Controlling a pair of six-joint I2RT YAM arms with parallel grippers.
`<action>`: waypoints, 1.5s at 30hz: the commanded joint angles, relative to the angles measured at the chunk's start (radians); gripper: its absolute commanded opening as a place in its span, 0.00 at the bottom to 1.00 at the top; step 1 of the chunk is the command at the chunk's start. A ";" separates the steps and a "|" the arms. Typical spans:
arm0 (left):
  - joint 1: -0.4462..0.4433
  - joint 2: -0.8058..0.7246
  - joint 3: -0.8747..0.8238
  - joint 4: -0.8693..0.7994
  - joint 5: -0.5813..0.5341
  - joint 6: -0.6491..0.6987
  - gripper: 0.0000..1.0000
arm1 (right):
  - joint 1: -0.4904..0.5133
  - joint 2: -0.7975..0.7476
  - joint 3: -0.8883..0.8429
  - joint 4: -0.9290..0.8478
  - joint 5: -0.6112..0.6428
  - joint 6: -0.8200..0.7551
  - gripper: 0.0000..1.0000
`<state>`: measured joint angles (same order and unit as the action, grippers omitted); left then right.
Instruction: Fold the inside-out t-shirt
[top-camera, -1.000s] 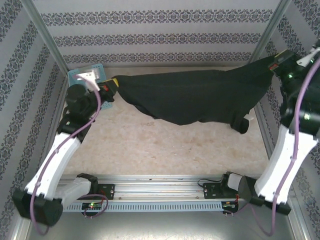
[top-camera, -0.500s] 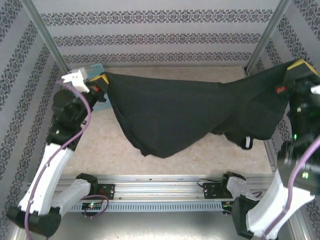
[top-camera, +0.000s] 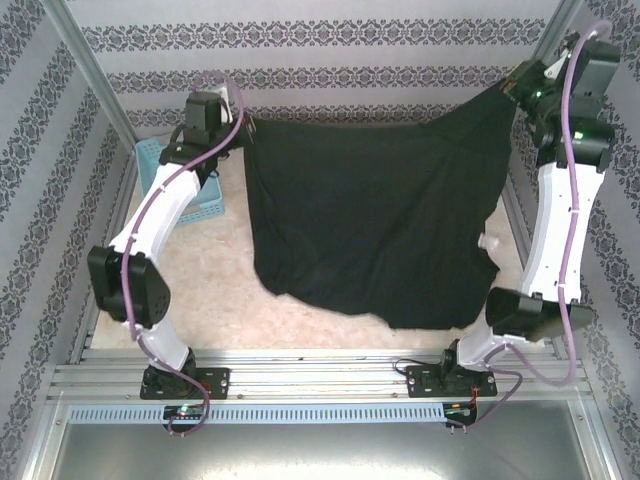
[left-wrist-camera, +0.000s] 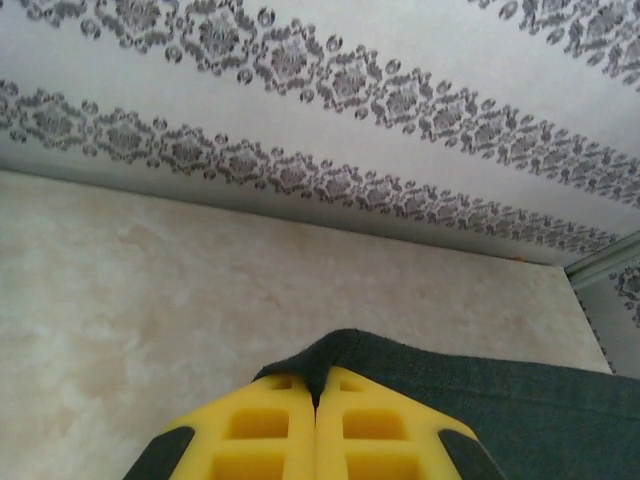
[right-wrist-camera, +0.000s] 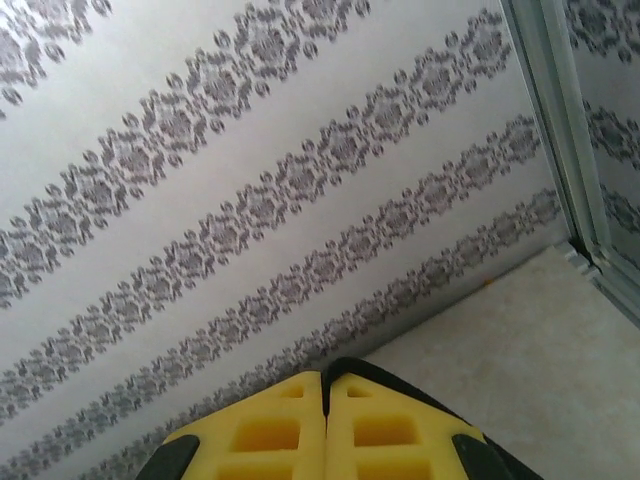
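While no fold shows yet, the task stands at its spreading stage.
Item: black t-shirt (top-camera: 370, 220), hung as a sheet from two raised corners at 11 and 1 o'clock over the table (top-camera: 215, 300). Its lower edge sags toward 6 o'clock and seems to rest on the surface.
Tools: left gripper (left-wrist-camera: 315, 385) clenched on one corner of cloth; right gripper (right-wrist-camera: 325, 383) clenched on the other.
Nearby: blue basket (top-camera: 160, 185) at 10 o'clock, beside the shirt.
Outstanding: lay flat, then every fold.
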<state>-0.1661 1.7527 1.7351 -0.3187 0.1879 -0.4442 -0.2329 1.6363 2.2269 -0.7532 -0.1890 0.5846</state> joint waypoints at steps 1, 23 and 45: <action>0.055 0.054 0.210 -0.036 0.016 0.024 0.00 | -0.001 0.062 0.255 0.054 0.025 0.032 0.00; 0.147 -0.181 -0.372 0.381 0.375 -0.106 0.00 | 0.015 -0.418 -0.751 0.338 -0.095 0.098 0.00; 0.049 -0.447 -1.183 0.321 0.355 -0.228 0.00 | -0.261 -1.014 -1.656 -0.064 -0.134 0.216 0.00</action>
<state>-0.0971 1.3491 0.5797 0.0162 0.5522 -0.6533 -0.4686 0.6552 0.5884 -0.7307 -0.3309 0.7906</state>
